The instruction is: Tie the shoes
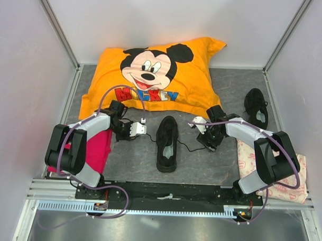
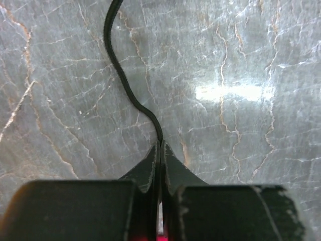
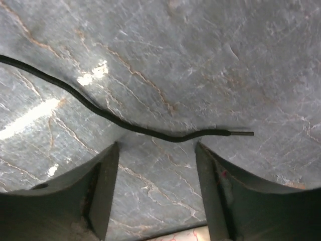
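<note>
Grey marbled table (image 1: 129, 163); the shoe (image 1: 167, 143) lies centre frame. My left gripper (image 2: 160, 146) pinches one lace (image 2: 122, 75). My right gripper (image 3: 156, 151) has its jaws apart astride the other lace (image 3: 100, 111) near its tip. Closing too high could miss that thin end.

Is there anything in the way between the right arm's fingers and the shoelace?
Nothing visible. The shoelace lies bare on the table, right in front of the right arm's open fingers, and nothing sits between them.
</note>
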`<state>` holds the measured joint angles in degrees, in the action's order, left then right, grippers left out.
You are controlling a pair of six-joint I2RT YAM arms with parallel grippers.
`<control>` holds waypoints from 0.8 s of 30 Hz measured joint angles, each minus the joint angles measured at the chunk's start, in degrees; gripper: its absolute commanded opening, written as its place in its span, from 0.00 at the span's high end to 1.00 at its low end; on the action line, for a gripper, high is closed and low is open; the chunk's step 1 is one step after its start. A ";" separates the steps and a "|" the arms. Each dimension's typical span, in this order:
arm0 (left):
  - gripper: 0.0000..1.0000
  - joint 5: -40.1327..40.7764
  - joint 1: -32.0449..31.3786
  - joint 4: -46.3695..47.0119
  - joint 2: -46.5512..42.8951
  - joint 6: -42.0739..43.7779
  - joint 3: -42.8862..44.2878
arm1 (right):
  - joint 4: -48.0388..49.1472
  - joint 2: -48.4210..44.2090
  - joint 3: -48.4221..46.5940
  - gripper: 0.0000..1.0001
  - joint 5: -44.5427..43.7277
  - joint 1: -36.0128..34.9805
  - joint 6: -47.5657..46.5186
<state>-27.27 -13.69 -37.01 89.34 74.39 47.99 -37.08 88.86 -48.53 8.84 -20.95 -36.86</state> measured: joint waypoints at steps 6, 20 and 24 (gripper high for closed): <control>0.98 -1.99 -0.33 -0.85 -0.83 -3.58 0.02 | 1.18 -1.68 1.79 1.00 -0.13 -1.20 0.94; 0.98 -5.44 -0.33 -3.37 -9.42 -8.59 0.02 | 0.39 -7.96 1.90 0.93 0.26 -0.52 0.26; 0.98 -6.03 -0.33 -3.65 -10.34 -8.92 0.02 | -0.39 -12.35 1.90 0.12 3.74 -0.59 -3.02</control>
<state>-33.30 -14.02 -40.66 79.00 65.47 48.01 -37.47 76.51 -46.63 12.58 -21.54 -39.88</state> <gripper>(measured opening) 0.022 0.334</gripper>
